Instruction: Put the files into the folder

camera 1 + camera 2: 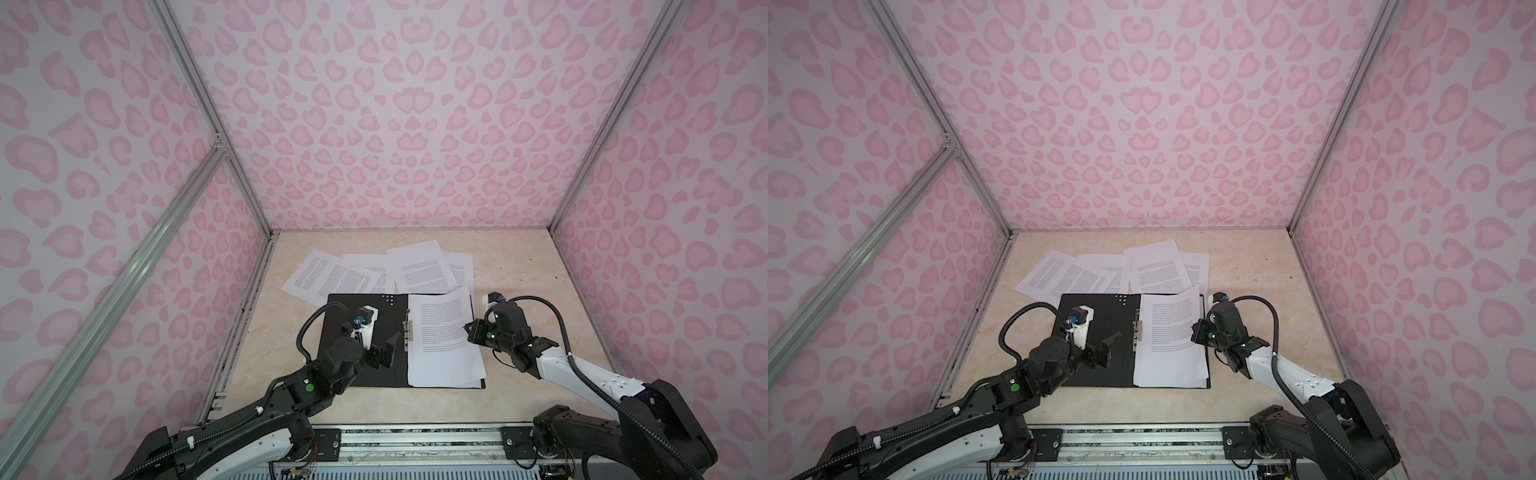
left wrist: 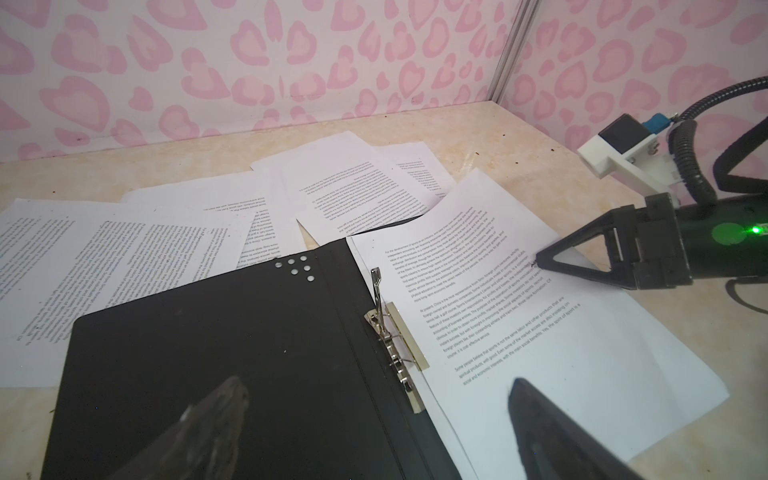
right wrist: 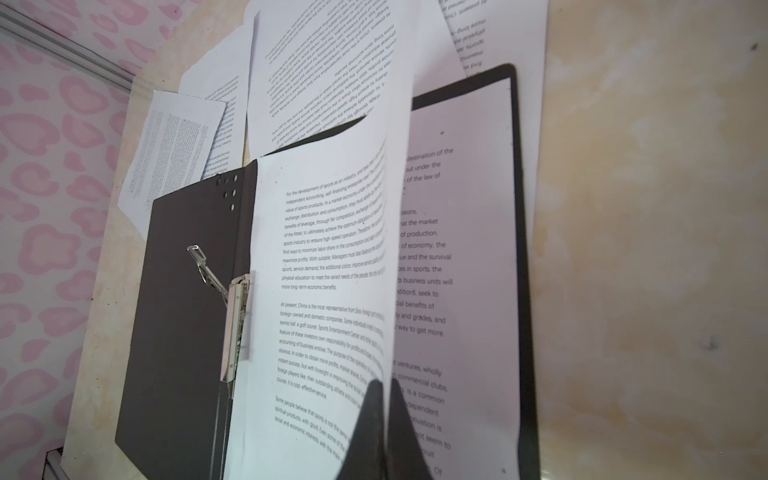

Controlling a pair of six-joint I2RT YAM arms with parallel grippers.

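**Files [image 1: 419,270]: a few in the folder, most outside it**

**Location.** The folder [image 2: 208,353] lies open and flat on the table [image 1: 519,270], between the two arms in both top views.

**Contents.** Its right half carries a small stack. The top sheet [image 3: 324,270] rests over at least one lower sheet [image 3: 457,249], whose text shows where the upper page lifts away. The left half is bare. At the spine, the fastener clip [image 2: 395,345] has its lever raised, presumably so that page edges can slide under. Whether the top sheet's inner edge sits under the bar cannot be told.

**Outside.** The loose sheets [image 1: 1075,274] lie fanned and overlapping on the table just behind the folder, with their near edges meeting its far edge.

**Handling.**
- The right gripper [image 2: 538,262] pinches the top sheet at its outer edge, jaws pressed together on the paper. That edge is lifted and the page bows, likely to steer it square against the spine.
- The left gripper [image 1: 390,349] hovers over the bare half near the clip, jaws spread wide and holding nothing. It seems placed to work the lever or steady the cover.

**Status.** Filing is judged part done.
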